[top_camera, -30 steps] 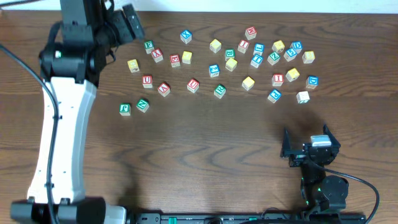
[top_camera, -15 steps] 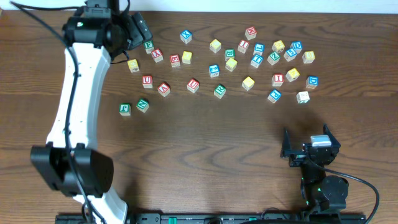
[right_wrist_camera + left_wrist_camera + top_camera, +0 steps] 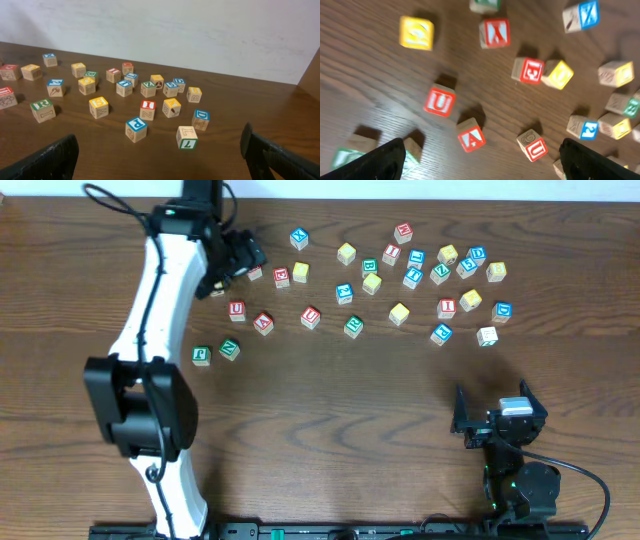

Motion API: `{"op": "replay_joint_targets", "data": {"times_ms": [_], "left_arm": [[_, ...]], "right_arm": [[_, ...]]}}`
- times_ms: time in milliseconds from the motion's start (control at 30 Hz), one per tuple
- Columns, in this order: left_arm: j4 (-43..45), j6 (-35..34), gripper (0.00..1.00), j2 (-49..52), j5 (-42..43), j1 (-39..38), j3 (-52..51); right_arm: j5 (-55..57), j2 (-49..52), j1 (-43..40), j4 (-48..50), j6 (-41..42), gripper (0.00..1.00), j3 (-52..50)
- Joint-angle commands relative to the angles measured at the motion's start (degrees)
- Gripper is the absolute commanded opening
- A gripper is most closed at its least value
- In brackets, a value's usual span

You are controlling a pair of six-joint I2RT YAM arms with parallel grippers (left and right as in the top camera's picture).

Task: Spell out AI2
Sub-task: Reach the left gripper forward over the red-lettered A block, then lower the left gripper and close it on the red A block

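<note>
Many lettered wooden blocks lie scattered across the far half of the table. A red A block (image 3: 263, 323) (image 3: 471, 136) lies at the left of the spread, between two red U blocks (image 3: 237, 310) (image 3: 311, 317). A red I block (image 3: 446, 308) (image 3: 147, 109) lies at the right. A blue block that may read 2 (image 3: 588, 129) lies right of centre. My left gripper (image 3: 240, 256) (image 3: 480, 167) is open and empty, hovering above the left blocks, with the A block just ahead between its fingers. My right gripper (image 3: 497, 420) (image 3: 160, 160) is open and empty near the front right.
Two green blocks (image 3: 202, 354) (image 3: 229, 348) lie nearest the front left. A blue P block (image 3: 135, 129) and a green-edged block (image 3: 187, 137) lie closest to the right gripper. A white wall (image 3: 200, 35) rises behind the table's far edge.
The left arm has moved down and slightly right, bringing its gripper lower over the left blocks. The right arm has not moved.
</note>
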Motion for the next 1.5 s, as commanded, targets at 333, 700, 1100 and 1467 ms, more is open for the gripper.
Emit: {"op": "replay_joint_targets", "data": {"times_ms": [333, 700, 1100, 1467], "left_arm": [[-1.81, -6.75, 0.97, 1.73, -18.43, -10.86, 0.79], [0.35, -8.22, 0.96, 1.73, -19.65, -11.43, -4.72], [3.78, -12.39, 0.95, 1.73, -16.63, -11.43, -11.3], [11.54, -13.7, 0.95, 1.7, -10.16, -11.45, -17.77]], "right_arm": [[0.17, -0.37, -0.28, -0.33, 0.81, 0.99, -0.07], [0.17, -0.37, -0.28, -0.33, 0.83, 0.99, -0.07], [0.17, -0.37, -0.28, -0.33, 0.81, 0.99, -0.07], [0.17, -0.37, -0.28, -0.33, 0.81, 0.99, -0.07]]}}
